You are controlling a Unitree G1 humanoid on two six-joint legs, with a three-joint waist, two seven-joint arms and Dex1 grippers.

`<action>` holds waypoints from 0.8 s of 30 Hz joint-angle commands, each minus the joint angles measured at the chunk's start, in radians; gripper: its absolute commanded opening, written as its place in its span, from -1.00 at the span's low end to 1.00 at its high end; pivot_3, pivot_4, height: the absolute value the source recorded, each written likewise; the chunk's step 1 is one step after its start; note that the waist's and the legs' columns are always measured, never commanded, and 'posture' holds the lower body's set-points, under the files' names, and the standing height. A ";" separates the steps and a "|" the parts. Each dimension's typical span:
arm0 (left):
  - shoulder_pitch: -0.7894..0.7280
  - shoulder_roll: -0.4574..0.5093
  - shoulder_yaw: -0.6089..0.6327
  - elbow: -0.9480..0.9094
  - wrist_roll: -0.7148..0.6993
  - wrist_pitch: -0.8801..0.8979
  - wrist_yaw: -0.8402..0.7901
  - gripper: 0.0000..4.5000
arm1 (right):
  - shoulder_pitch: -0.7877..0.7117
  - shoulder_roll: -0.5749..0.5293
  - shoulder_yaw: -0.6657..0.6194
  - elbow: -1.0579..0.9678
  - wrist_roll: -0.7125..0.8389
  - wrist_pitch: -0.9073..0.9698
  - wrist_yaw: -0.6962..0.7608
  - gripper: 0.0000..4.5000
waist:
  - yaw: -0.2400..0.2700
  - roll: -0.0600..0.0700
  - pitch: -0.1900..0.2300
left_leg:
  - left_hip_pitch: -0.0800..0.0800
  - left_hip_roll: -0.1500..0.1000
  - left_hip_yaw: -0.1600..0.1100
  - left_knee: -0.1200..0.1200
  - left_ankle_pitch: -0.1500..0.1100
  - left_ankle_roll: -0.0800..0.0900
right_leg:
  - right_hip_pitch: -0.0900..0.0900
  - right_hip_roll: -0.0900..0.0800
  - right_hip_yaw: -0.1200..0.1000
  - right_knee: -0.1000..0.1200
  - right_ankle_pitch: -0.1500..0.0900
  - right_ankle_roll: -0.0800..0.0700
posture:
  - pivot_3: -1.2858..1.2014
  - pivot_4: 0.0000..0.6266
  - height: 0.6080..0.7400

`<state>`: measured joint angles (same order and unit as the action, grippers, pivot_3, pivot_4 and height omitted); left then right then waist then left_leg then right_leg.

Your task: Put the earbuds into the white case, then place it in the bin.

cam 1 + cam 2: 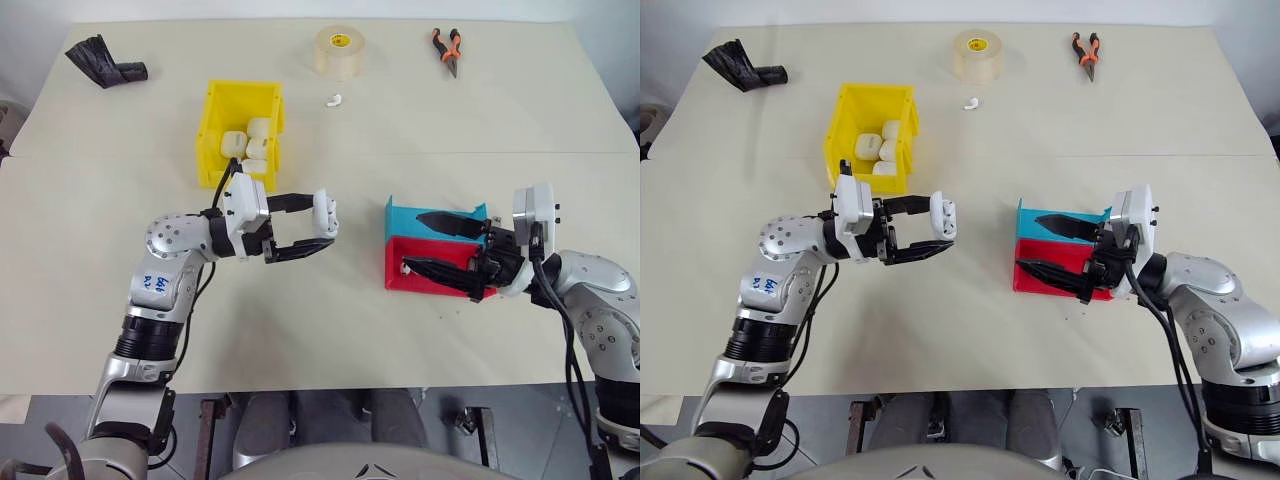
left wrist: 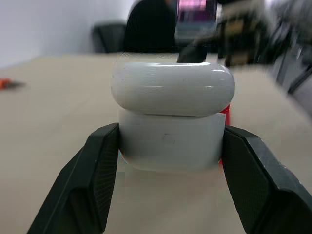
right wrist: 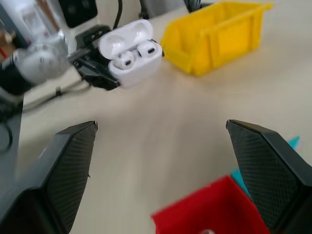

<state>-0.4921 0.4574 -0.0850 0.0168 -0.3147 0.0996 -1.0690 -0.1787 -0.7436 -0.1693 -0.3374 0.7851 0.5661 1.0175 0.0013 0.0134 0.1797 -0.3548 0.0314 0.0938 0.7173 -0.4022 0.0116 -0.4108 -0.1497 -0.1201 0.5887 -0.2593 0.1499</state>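
Glossy smooth white plastic: white case (image 2: 171,114), earbuds (image 3: 137,53). Bright yellow plastic bin (image 1: 240,131). Matt beige tabletop (image 1: 330,330). Textured matt black fingers (image 3: 68,170). Translucent glossy tape roll (image 1: 339,52) at twelve o'clock.

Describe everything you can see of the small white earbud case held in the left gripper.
The small rounded glossy white plastic case is clamped between the left gripper's two black fingers, held above the table beside the yellow bin. Its hinged lid stands open, and two white earbuds sit in its sockets.

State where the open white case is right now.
The white case is clamped in the left gripper, above the table between the yellow bin and the red tray.
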 commanded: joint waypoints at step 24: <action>-0.081 -0.011 -0.168 -0.074 0.160 0.070 0.059 0.23 | -0.365 0.116 0.336 -0.044 -0.165 0.164 -0.109 -0.98 | 0.000 0.000 0.000 | -0.001 0.000 -0.001 0.001 0.000 0.000 | -0.001 0.000 -0.001 0.000 0.000 0.000 | 0.03 -0.52 1.00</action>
<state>-0.5666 0.4490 -0.2621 -0.0034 -0.1451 0.1714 -1.0195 -0.5407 -0.6244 0.1807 -0.3815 0.6245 0.7362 0.9086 0.0016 0.0131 0.1799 -0.3562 0.0315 0.0930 0.7185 -0.4021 0.0115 -0.4114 -0.1498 -0.1210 0.5891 -0.2593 0.1500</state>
